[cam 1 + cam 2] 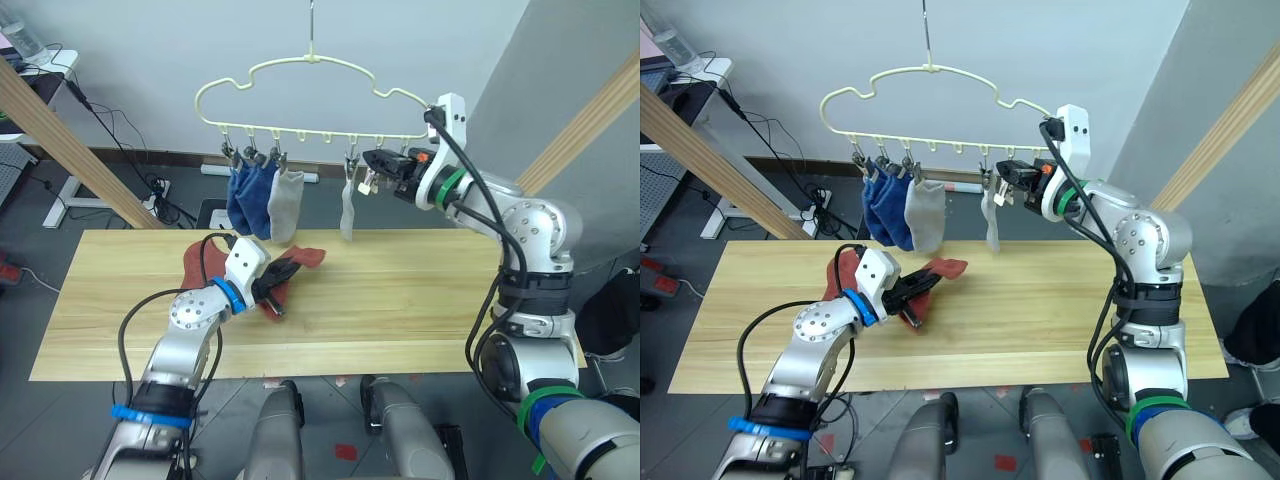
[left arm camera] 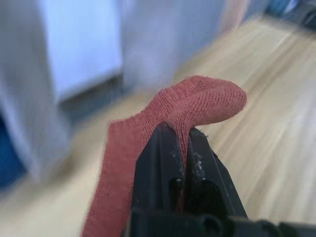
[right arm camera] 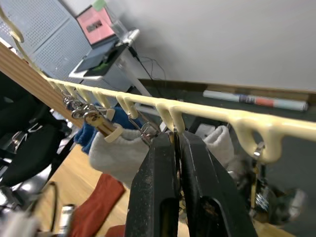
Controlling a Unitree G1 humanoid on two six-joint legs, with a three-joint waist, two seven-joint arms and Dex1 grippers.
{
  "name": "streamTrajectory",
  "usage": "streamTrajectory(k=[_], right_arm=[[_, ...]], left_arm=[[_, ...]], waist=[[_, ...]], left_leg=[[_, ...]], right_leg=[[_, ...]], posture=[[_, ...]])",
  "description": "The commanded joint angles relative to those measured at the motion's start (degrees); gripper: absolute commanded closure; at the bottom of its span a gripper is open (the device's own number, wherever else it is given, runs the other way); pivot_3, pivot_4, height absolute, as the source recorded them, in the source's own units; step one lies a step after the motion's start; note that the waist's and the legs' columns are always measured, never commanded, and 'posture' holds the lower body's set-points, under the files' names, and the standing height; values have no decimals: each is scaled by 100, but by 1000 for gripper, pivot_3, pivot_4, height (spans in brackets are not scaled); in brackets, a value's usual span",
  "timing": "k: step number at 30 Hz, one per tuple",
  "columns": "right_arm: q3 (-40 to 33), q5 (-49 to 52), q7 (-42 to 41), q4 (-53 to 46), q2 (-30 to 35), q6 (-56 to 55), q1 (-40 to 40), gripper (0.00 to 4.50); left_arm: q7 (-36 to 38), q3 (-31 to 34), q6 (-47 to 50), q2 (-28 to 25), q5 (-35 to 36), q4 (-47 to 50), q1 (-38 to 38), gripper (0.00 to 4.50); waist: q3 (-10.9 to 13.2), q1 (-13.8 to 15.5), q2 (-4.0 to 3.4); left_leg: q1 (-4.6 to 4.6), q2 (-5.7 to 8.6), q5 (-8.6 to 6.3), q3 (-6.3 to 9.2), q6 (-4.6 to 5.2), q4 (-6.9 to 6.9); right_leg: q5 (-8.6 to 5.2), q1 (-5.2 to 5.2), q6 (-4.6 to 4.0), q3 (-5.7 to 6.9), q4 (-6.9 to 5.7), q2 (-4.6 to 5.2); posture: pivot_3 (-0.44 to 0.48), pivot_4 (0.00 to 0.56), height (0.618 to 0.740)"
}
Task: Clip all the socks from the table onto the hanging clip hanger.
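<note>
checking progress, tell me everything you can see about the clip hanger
The clip hanger is a pale yellow thin frame shaped like a cloud outline, hanging by a top hook above the table's far edge. Small metal clips dangle along its bottom bar. Two blue socks and two light grey socks already hang clipped. The right gripper is shut on a clip beside the second grey sock.

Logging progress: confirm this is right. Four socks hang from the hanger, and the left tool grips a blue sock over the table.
One detail is wrong: the left tool grips a rust-red sock, not a blue one, as the left wrist view shows. Four socks do hang from the clip hanger above the table.
</note>
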State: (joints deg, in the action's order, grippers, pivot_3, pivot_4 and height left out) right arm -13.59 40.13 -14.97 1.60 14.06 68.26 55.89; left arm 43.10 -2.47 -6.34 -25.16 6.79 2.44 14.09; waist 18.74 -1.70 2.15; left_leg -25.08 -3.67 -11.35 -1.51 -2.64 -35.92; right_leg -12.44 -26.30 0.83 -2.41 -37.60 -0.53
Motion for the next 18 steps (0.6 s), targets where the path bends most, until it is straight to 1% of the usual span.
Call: streamTrajectory(k=[1,4,9,18], right_arm=[[-501,321,299,246,-103,843,13,4500],[-1216,608,736,382,-475,1513,215,4500],[-2060,677,1273,508,-870,2092,544,4500],[-2472,610,1579,474,-1111,2424,724,4500]], left_arm=[[-205,-62,-520,155,-39,544,-3,4481],[-553,-81,-862,354,-293,487,186,4481],[-780,-160,-1166,422,-555,263,390,4481],[-957,-245,-1238,431,-649,85,458,4481]], waist=[[0,-2,0],[-1,-7,-1],[-1,-6,-1],[-1,-9,-1]], left_leg=[[5,1,0,2,0,-1],[9,3,0,-1,0,-4],[8,5,0,0,1,-5],[-7,3,-6,6,11,-1]], right_leg=[[0,8,0,0,2,1],[1,13,1,-1,2,-1],[2,13,4,1,2,-3],[3,13,5,10,32,-4]], posture=[[-60,334,740],[-63,336,740],[-65,337,740],[-67,340,740]])
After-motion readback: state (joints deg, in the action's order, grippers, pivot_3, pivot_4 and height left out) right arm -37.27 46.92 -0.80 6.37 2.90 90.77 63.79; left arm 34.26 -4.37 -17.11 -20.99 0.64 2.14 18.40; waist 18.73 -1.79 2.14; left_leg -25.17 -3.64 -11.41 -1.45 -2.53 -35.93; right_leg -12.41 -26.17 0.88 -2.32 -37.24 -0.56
